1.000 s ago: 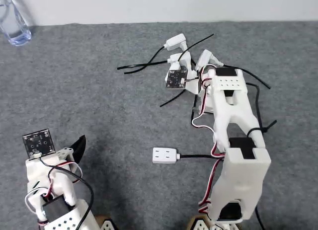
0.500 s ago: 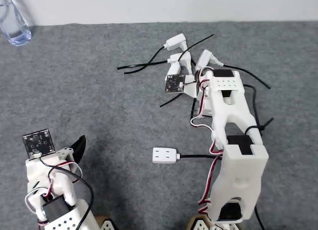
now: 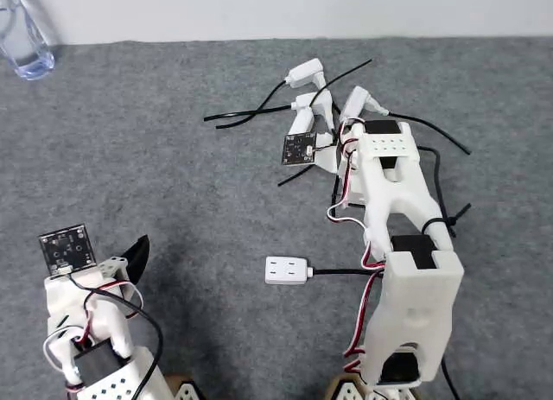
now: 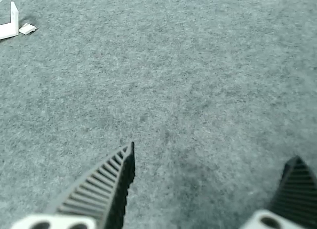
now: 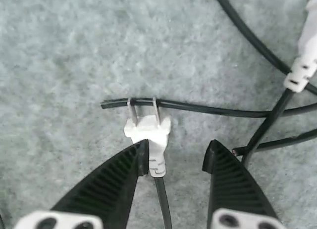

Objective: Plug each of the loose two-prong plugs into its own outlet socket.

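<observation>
High view: bright, even, diffuse light from overhead. Shadows are soft, with no hard edges. The carpet [image 3: 173, 158] is lit uniformly. The wall [image 3: 302, 11] is the brightest band, near white. The bottle [image 3: 22, 41] carries small glints. The right arm [image 3: 406, 244] has pale plastic with no glare and throws only faint shade on the carpet beside it.

Left wrist view: dimmer, with a soft darker patch on the carpet between the left gripper [image 4: 214, 152] fingers.

Right wrist view: the carpet is paler and brighter. The plug [image 5: 148, 132] prongs catch a slight sheen. The cable [image 5: 208, 109] has a thin shadow. The ridges on the black right gripper [image 5: 178, 145] fingers stay readable.
</observation>
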Action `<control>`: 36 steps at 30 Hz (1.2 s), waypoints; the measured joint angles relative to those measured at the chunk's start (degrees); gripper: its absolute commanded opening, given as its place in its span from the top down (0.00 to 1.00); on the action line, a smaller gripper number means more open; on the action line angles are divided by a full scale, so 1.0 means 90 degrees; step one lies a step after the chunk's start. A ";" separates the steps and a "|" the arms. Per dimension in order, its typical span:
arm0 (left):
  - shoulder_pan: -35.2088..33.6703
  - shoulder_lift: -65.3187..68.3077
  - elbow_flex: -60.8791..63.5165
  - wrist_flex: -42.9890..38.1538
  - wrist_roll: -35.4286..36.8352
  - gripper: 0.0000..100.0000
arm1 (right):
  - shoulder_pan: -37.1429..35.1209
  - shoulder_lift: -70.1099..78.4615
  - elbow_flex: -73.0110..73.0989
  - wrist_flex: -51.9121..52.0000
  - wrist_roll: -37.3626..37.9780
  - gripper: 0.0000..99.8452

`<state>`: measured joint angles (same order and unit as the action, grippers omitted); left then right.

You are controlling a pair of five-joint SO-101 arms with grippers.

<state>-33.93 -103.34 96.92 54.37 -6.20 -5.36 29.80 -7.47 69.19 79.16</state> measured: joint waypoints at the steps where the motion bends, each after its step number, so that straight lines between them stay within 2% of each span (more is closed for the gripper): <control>1: 0.0000 0.0000 0.0000 0.0000 0.0000 0.57 | 0.0000 0.0000 0.0000 0.0000 0.0000 0.80; 9: 0.0000 0.0000 0.0000 0.0000 0.0000 0.57 | -0.0098 0.0244 0.0010 0.0430 -0.0010 0.80; 24: 0.0010 0.0000 0.0000 0.0000 0.0000 0.57 | -0.0078 0.0547 -0.0322 0.0430 0.0020 0.83; 30: 0.0010 0.0000 0.0000 0.0000 0.0000 0.57 | 0.0000 0.0547 -0.0332 0.0430 0.0547 0.83; 36: 0.0010 0.0000 0.0000 0.0000 0.0000 0.57 | 0.0078 0.0567 -0.0479 0.0821 0.1475 0.83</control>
<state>-33.85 -103.34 96.92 54.37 -6.20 -4.66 34.90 -11.78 76.57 92.44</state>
